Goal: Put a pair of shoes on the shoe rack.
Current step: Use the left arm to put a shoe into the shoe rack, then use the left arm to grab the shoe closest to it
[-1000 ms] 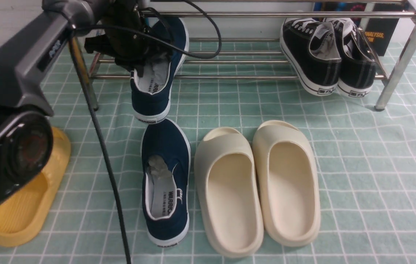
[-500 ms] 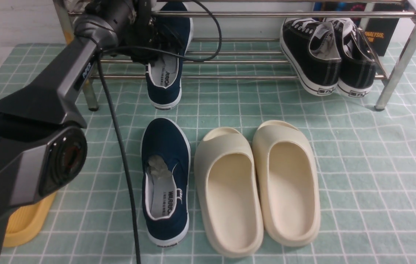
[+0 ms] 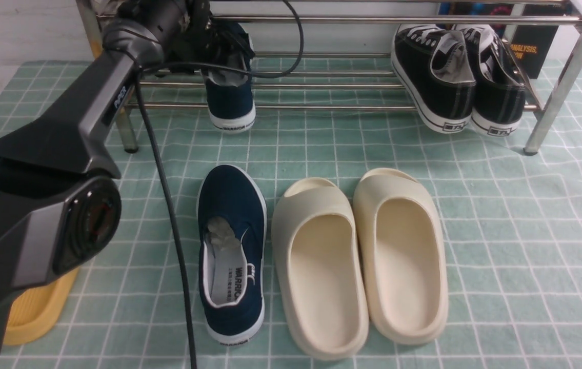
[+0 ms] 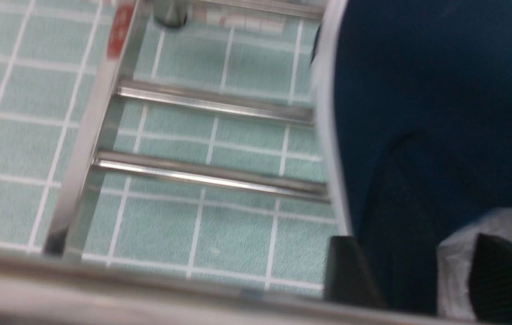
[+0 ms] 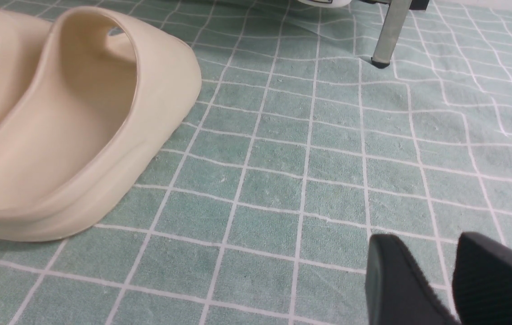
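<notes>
One navy slip-on (image 3: 229,100) lies on the shoe rack (image 3: 347,107), its heel hanging over the front rail. The left end effector (image 4: 413,257) stands spread, with a finger on either side of that shoe's left side wall. The second navy slip-on (image 3: 232,251) sits on the checked mat (image 3: 501,230), just beside the cream slides (image 3: 357,256). The right end effector (image 5: 422,257) hovers over the mat, parted and empty.

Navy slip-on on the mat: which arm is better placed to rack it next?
Left, probably. The navy slip-on lies left of the cream slides, the same side as the left gripper, which straddles the left side wall of the racked shoe, jaws apart. The right gripper hovers to the right of the slides.
</notes>
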